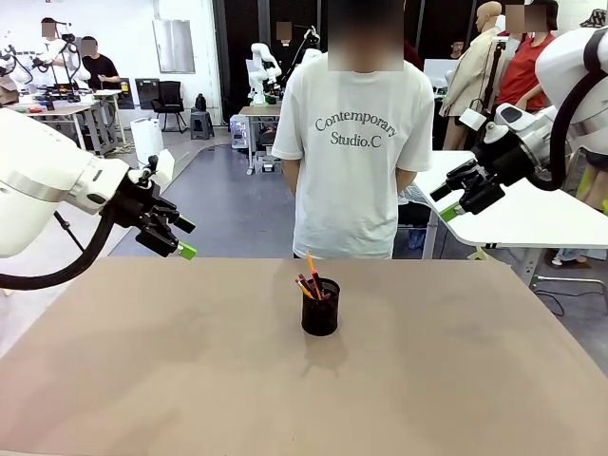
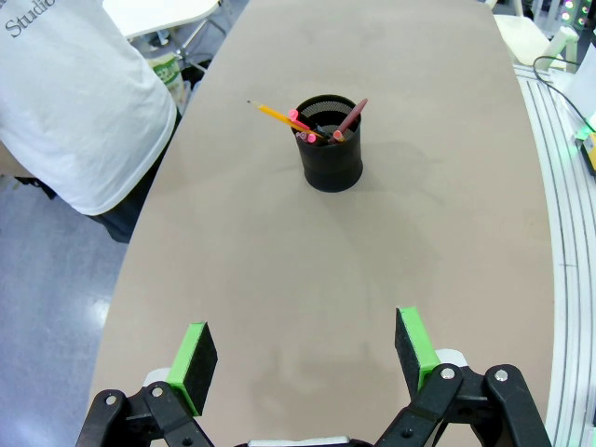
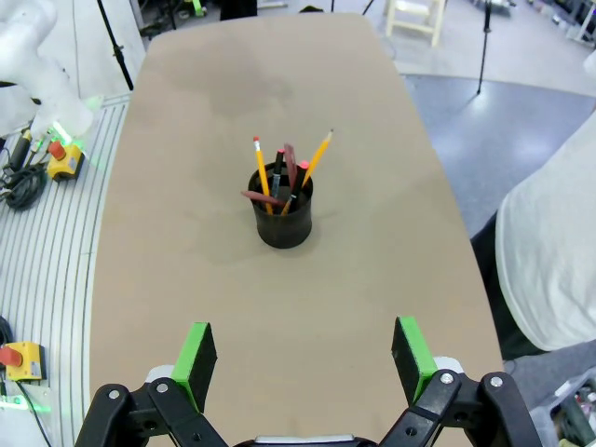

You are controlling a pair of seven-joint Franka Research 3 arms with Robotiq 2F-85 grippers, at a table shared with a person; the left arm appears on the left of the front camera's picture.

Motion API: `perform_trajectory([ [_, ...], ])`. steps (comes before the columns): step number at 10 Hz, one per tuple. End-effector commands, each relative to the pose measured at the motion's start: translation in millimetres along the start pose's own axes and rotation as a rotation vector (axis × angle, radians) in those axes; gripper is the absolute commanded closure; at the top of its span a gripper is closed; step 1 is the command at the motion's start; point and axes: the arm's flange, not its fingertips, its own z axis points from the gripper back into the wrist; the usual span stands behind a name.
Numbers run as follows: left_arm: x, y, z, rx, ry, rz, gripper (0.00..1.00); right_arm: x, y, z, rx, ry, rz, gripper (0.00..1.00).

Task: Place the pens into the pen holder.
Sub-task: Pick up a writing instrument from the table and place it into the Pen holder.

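Front view: the holder (image 1: 320, 308) stands on the table (image 1: 142, 380) near its middle, toward the far edge; the pens (image 1: 310, 280) stick up out of it, bunched so that single ones are hard to tell apart, a yellow-orange one rising highest. A person (image 1: 356, 157) stands just behind the far edge in a white shirt printed "Contemporary Studio.C"; the arms go behind the back, so the hands are hidden. The left gripper (image 1: 176, 237) hangs above the table's left far corner, the right gripper (image 1: 456, 199) above the right far side; both are empty, well apart from the holder, and seen side-on, so the gap between the fingers is hard to judge here.

Left wrist view: the left gripper (image 2: 303, 354) has its green pads (image 2: 197, 354) spread wide with nothing between; the holder (image 2: 331, 142) sits farther off with pens leaning over its rim; the shirt shows cut-off print "Studi".

Right wrist view: the right gripper (image 3: 303, 352) is likewise spread wide and empty; the holder (image 3: 282, 211) stands mid-table, pens fanned in it; the person's shirt is cut off at the edge.
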Motion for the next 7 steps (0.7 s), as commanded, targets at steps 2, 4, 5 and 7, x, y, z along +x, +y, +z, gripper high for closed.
perform_trajectory([
  [2, 0.4, 0.0, 2.8, 0.005, 0.009, 0.005, 0.0, 1.6, 0.8, 1.3, -0.002, 0.001, 0.002, 0.0],
  [4, 0.4, 0.0, 2.8, 0.005, 0.009, 0.005, 0.0, 1.6, 0.8, 1.3, -0.002, 0.001, 0.002, 0.0],
  [5, 0.4, 0.0, 2.8, 0.005, 0.009, 0.005, 0.0, 1.6, 0.8, 1.3, -0.002, 0.001, 0.002, 0.0],
  [7, 0.4, 0.0, 2.8, 0.005, 0.009, 0.005, 0.0, 1.6, 0.8, 1.3, -0.002, 0.001, 0.002, 0.0],
])
